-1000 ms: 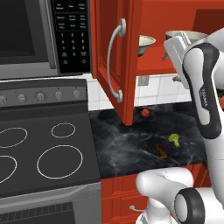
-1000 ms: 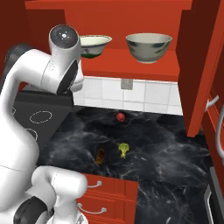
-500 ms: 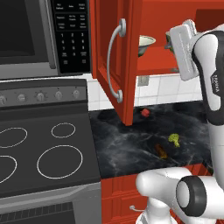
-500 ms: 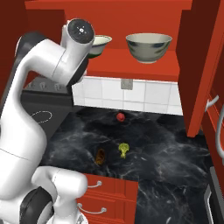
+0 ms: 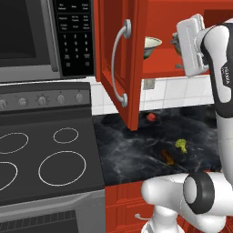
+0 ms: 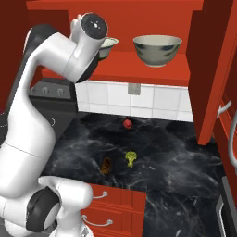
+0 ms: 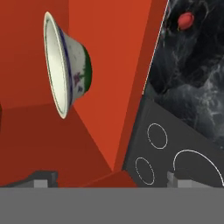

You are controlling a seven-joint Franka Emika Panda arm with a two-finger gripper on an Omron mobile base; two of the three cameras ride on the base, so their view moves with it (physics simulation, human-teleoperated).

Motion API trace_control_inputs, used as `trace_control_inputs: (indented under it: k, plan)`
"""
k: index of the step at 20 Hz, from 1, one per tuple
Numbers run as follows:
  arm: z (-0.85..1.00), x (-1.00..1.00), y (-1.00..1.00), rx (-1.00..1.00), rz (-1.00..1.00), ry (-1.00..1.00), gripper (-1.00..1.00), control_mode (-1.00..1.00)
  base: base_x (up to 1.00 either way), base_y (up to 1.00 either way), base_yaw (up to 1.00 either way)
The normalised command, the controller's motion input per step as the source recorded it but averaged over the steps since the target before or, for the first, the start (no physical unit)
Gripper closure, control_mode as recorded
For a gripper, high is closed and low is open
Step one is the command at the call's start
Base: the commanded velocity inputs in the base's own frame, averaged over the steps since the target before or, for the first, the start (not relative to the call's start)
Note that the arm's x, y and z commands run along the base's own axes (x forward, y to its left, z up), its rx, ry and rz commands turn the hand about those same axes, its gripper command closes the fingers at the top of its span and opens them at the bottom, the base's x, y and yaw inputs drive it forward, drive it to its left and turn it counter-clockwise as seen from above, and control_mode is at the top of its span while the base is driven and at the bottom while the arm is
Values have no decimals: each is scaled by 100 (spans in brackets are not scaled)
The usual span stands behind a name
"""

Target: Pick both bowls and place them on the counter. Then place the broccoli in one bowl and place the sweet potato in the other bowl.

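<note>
Cream shallow ceramic bowl (image 7: 68,65) on red cabinet shelf (image 6: 139,65) | end effector (image 7: 111,177) before it, jaws wide apart, empty | green broccoli floret (image 6: 131,158) beside brown-orange sweet potato (image 6: 106,165) on black marble desk (image 6: 176,157)

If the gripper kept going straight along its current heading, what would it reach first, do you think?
Probably the red cabinet interior beside the shallower bowl. The open gripper points past that bowl's side rather than at it, though depth is hard to judge.
</note>
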Motion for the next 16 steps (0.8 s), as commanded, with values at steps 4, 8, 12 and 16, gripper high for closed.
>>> trace_control_inputs:
  k: [4, 8, 12, 16]
  plan:
    - [5, 22, 0, 0, 0, 0, -100, -100, 0, 0, 0]
    - [0, 25, 0, 0, 0, 0, -100, -100, 0, 0, 0]
    - [-7, 44, 0, 0, 0, 0, -100, -100, 0, 0, 0]
    - [-11, 56, 0, 0, 0, 0, -100, -100, 0, 0, 0]
